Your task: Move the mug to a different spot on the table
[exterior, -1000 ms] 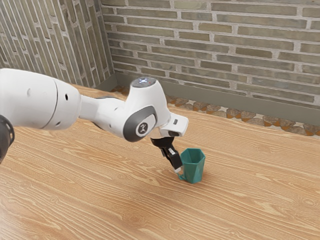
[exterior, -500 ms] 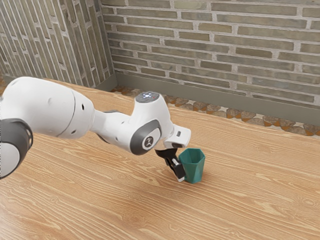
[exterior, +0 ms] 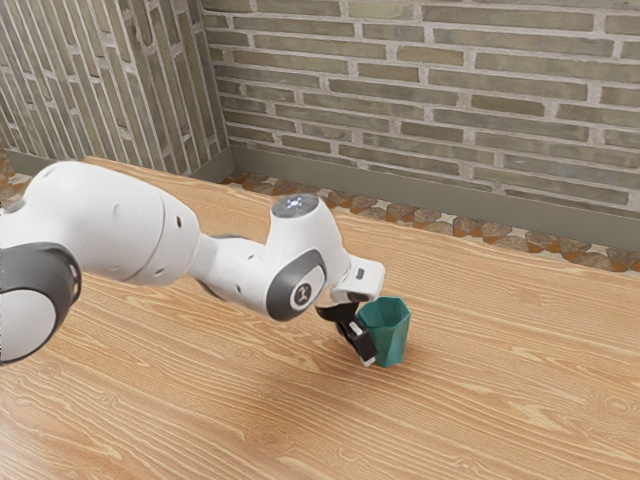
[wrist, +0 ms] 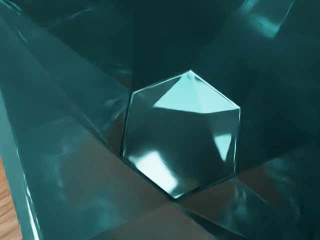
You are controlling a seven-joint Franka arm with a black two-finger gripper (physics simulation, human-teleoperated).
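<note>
Lower than a second ago, the black end effector [exterior: 358, 341] meets the teal hexagonal glossy mug [exterior: 386, 330], which stands upright on the wooden table [exterior: 200, 400] just beneath it. Clamped or apart: cannot tell. The mug is probably rigid, light and slick, best pinched by its wall.

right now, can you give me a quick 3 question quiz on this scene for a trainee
1. True or false: the mug lies on its side on the table.
2. Looking down into the mug in the wrist view, its inner floor is: A round, B six-sided, C square.
3. Fill in: the gripper is at the side of the mug toward the exterior view's ___.
Key: 1 false, it stands upright. 2 B. 3 left.
</note>
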